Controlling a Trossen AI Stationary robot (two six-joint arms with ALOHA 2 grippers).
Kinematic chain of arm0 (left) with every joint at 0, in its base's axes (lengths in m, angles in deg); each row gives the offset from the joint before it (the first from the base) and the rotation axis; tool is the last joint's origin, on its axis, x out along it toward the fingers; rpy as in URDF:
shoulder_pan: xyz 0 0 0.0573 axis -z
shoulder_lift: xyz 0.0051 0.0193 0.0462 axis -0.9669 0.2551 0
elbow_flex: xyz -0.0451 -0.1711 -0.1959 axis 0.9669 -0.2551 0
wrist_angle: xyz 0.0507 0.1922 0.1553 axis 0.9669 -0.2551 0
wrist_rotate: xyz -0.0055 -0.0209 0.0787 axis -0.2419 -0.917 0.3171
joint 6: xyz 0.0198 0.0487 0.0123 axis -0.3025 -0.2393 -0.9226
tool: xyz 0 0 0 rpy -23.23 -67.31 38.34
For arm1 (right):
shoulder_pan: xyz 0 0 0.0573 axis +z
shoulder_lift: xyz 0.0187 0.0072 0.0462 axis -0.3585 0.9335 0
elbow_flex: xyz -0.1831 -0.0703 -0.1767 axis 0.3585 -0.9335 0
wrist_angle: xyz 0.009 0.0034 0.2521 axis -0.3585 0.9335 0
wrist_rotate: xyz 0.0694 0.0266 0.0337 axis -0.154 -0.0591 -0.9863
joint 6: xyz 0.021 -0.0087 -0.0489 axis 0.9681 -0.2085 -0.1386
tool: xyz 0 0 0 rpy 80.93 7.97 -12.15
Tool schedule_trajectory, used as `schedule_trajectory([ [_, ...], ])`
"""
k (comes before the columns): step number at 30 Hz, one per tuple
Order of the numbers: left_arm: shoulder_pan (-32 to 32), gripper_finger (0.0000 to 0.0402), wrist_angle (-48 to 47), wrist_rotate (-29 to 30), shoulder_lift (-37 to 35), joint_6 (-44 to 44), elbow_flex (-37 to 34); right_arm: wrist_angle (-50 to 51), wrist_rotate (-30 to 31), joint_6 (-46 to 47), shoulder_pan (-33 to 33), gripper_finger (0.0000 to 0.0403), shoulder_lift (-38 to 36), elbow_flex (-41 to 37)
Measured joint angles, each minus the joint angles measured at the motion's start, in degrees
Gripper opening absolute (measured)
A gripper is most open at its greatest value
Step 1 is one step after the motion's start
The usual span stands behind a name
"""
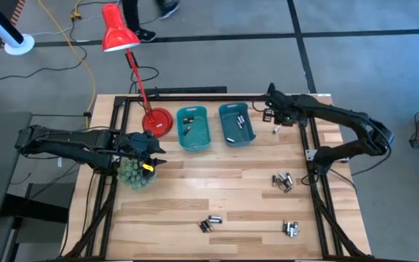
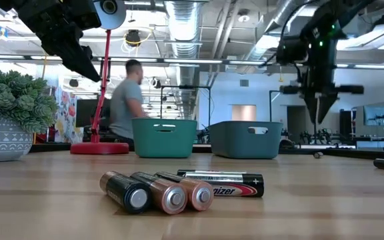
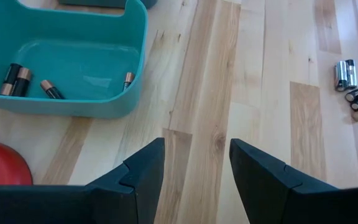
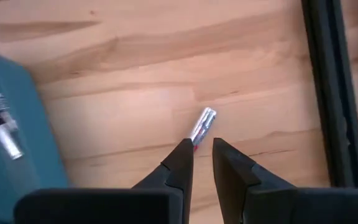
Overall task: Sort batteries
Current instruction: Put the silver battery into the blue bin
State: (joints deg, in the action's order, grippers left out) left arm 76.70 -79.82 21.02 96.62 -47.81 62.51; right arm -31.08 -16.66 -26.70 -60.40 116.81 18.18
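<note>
Batteries lie on the wooden table in loose groups; the near group shows in the low view. One silver battery lies alone beside the darker teal bin. My right gripper hangs above that battery with its fingers pointing down, a narrow gap between them, empty; the low view shows it clear of the table. My left gripper is open and empty near the table's left edge. The lighter teal bin holds several dark batteries.
A green spiky plant in a pot stands just under my left arm. A red desk lamp's base sits left of the lighter bin. A black frame rail runs close to the right gripper. A person stands beyond the table.
</note>
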Motion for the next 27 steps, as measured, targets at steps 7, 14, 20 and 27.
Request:
schedule_trajectory([
  [7, 0.0, 0.0178, 0.0, -0.1, 0.0, 0.0, 0.0, -4.7, 0.0, 8.2, -1.6, 0.0077, 5.4, -5.0],
  [14, 0.0, 0.0178, -0.1, -1.0, 0.0, 0.0, 0.0, -6.7, -1.3, 10.7, -2.0, 0.0077, 11.0, -6.2],
  [20, 0.0, 0.0178, -0.1, -1.0, 0.0, 0.0, 0.0, -6.3, -1.4, 10.4, 0.2, 0.0077, 9.2, -6.2],
  [27, 0.0, 0.0178, 0.2, -1.0, 0.0, 0.2, 0.0, -6.3, 0.1, 6.4, 2.5, 0.0077, 3.1, -6.2],
])
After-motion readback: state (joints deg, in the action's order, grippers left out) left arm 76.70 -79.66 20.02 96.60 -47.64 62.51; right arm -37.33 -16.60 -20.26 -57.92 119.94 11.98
